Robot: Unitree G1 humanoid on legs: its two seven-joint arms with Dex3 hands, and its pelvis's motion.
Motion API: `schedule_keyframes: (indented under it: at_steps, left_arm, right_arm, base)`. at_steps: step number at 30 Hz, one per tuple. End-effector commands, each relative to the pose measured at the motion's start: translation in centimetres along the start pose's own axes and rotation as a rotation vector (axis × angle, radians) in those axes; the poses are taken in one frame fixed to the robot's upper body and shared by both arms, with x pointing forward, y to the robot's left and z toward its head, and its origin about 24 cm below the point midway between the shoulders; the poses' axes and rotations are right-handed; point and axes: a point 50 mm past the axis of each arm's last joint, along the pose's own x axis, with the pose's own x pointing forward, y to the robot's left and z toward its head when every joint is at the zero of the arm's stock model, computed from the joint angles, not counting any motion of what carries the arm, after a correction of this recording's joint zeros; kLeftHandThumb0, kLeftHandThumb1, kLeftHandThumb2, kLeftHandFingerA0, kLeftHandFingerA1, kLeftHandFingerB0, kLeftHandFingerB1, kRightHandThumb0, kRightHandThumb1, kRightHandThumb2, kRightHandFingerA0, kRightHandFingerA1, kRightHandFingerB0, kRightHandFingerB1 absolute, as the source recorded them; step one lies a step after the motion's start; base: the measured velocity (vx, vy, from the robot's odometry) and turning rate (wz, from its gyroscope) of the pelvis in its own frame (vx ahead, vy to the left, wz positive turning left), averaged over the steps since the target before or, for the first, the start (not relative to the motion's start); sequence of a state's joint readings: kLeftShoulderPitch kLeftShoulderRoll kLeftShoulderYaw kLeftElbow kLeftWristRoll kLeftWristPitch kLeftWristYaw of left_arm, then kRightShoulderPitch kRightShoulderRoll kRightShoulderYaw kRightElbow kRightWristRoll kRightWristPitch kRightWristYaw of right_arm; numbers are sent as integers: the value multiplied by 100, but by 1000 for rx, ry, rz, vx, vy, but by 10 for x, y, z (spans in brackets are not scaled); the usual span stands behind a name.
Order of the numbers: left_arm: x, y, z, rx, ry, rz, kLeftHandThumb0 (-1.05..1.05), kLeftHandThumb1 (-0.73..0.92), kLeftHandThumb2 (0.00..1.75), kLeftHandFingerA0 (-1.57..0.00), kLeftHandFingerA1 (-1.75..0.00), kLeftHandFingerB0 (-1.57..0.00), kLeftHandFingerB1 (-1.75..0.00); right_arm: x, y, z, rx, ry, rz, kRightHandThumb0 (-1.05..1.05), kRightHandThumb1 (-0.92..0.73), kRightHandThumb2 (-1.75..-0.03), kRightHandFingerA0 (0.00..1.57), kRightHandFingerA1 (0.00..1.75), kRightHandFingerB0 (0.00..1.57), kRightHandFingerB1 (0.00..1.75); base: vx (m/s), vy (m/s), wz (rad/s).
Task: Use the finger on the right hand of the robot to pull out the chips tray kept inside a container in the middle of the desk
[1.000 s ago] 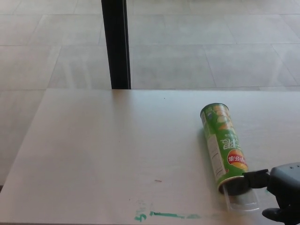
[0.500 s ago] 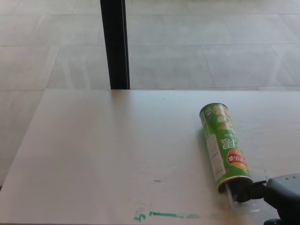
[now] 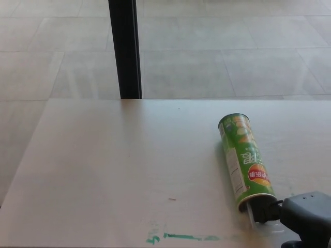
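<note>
Green and lying on its side, the chips container (image 3: 243,160) rests on the right part of the desk (image 3: 114,170), its open mouth turned toward the near edge and its closed end toward the far edge. Over the last second the right hand (image 3: 305,214) has edged toward the container's mouth, and its one extended finger (image 3: 269,209), which was at the rim a moment ago, now sits a little deeper inside the mouth. The clear chips tray (image 3: 252,215) shows only as a thin pale strip at the mouth, seemingly less of it than a second ago; glare makes that hard to judge. That suggests the pull may be slipping rather than carrying the tray out. Whether the finger truly catches the tray or merely touches it cannot be told; the hand grasps nothing.

A green smear (image 3: 181,237) marks the near edge, well clear of the work. A black post (image 3: 124,49) stands beyond the far edge. Nothing blocks the pull path. The left hand is out of sight.
</note>
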State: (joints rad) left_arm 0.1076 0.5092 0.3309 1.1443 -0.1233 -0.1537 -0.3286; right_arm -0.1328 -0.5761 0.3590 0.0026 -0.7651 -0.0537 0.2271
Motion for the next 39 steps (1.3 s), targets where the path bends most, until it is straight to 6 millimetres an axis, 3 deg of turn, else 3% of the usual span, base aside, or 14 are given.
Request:
schedule_keyframes:
  at_steps: [1,8,9,11,12,14,19,20,21,22,29,31,35,39]
  left_arm:
    - [-2,8,2,15,-7,21,-76,85,66,-31,-86,-35,-77]
    - [-3,9,0,-12,3,31,-75,83,65,-34,-89,-36,-72]
    - [-3,10,-1,-5,2,34,-76,83,65,-33,-91,-41,-91]
    - [-4,10,0,13,1,25,-76,85,65,-30,-91,-37,-86]
    - [-4,10,0,18,0,27,-76,85,65,-30,-92,-39,-97]
    - [-4,10,0,18,0,32,-76,84,65,-30,-92,-35,-80]
    - [-3,11,-2,-5,7,40,-77,82,65,-30,-89,-36,-77]
    - [-4,11,-1,4,1,31,-77,84,65,-29,-92,-39,-88]
    - [-3,10,-1,8,2,32,-77,84,65,-30,-92,-36,-82]
    - [-3,10,0,0,3,34,-76,83,65,-32,-95,-39,-100]
    - [-3,10,0,16,-1,32,-76,84,65,-32,-93,-39,-92]
    - [-4,10,0,26,-1,26,-76,85,65,-30,-91,-35,-77]
    - [-3,10,-1,18,7,32,-78,84,66,-32,-93,-39,-86]
    - [-4,10,-1,19,-1,31,-77,85,66,-31,-93,-37,-82]
  right_arm:
    - [-11,2,-8,-53,22,35,-20,-57,-58,84,133,55,45]
    - [-24,1,-11,-44,26,54,-19,-57,-58,82,137,55,46]
    - [-29,3,-14,-35,37,58,-20,-58,-58,81,135,54,45]
    - [-32,5,-16,-18,56,65,-20,-57,-58,83,128,53,44]
    - [-34,9,-17,0,62,66,-20,-57,-58,82,132,53,45]
    - [-35,14,-15,16,62,80,-19,-57,-58,83,127,52,43]
    - [-38,26,-10,44,58,100,-21,-57,-58,84,130,53,42]
    - [-38,28,-9,49,56,103,-21,-57,-58,85,129,53,43]
    - [-39,31,-7,54,53,106,-21,-57,-58,83,132,54,43]
    - [-40,35,-6,57,44,109,-21,-57,-58,84,131,54,44]
    - [-41,38,-5,56,40,115,-21,-58,-58,83,134,54,44]
    - [-46,48,-5,65,45,134,-22,-57,-58,83,129,53,44]
    - [-50,54,-6,86,61,155,-21,-58,-59,81,134,52,44]
    - [-55,62,-6,69,74,179,-22,-58,-58,84,122,53,42]
  base:
    - [0,0,0]
    - [0,0,0]
    - [0,0,0]
    - [0,0,0]
    - [0,0,0]
    - [0,0,0]
    - [0,0,0]
    - [0,0,0]
    - [0,0,0]
    - [0,0,0]
    - [0,0,0]
    - [0,0,0]
    - [0,0,0]
    - [0,0,0]
